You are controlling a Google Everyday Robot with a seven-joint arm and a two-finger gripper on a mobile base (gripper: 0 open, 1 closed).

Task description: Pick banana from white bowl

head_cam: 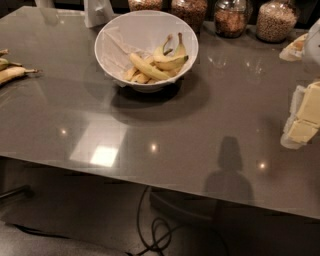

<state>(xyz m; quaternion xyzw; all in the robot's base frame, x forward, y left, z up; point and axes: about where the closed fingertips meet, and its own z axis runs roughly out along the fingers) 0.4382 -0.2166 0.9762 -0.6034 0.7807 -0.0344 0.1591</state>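
Slanting down-right in white bowl (pixel 111 31), banana (pixel 149 68), claw (pixel 302 119) far right

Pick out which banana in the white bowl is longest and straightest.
The plain yellow banana lying diagonally across the white bowl; the other bananas are shorter and curved with dark stems. The gripper is at the right edge, apart from it.

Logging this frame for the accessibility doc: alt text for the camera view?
White bowl on a grey table, the longest banana lying across shorter bananas inside it; the gripper hangs at the right edge, away from the bowl. Loose bananas lie far left, jars behind.
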